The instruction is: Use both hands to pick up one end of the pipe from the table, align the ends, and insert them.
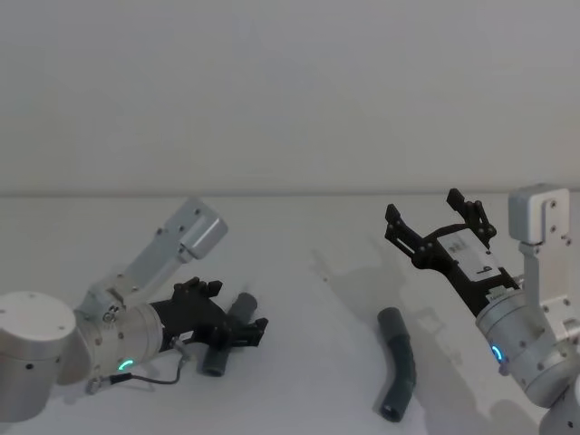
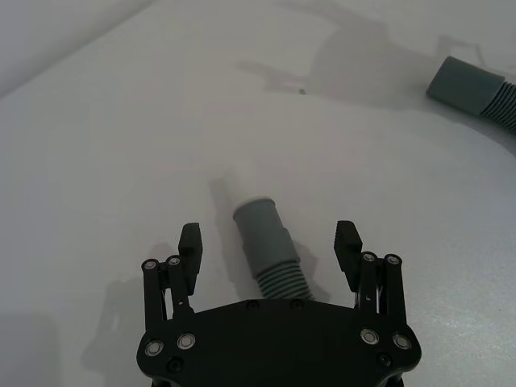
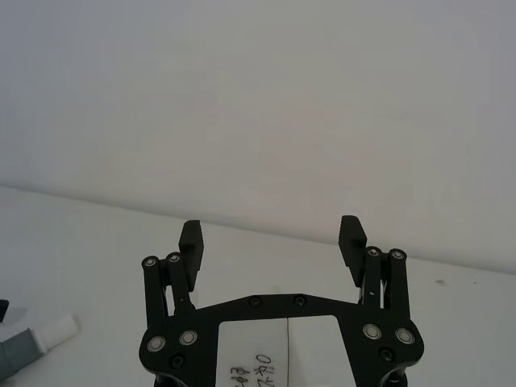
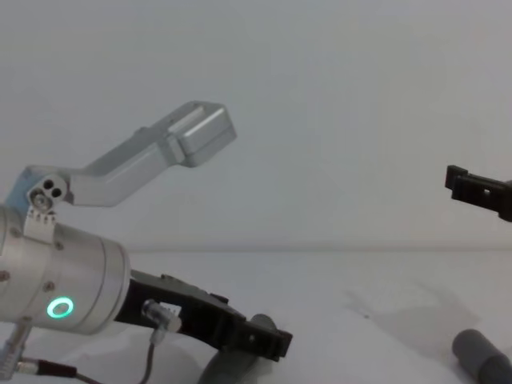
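The left tool (image 2: 269,242) is low on the table (image 2: 105,161). It is wide open, with 1 finger on each side of the pipe (image 2: 280,276), and it is not squeezing yet. Between its fingers lies the grey cuff (image 2: 260,230). The white tip (image 2: 242,179) pokes out in front of it.

The other pipe's end is the wide sleeve (image 1: 391,319). It lies on the table, well apart to the right. The right tool (image 1: 439,227) is open too and holds nothing. It hangs up in the air near the sleeve and does not touch it.

The step now looks like the left grab. To do it well, the left tool should close on the smooth cuff, not on the bendy ribs behind it, because the ribs would flop. It should leave the white tip free, since that part has to go into the sleeve. The 2 fingers should press the same from both sides, so the cuff does not roll away. Then it should lift gently.

The right tool needs to come down and grab the sleeve near its mouth, but not over it. The 2 ends should point straight at each other before any push.
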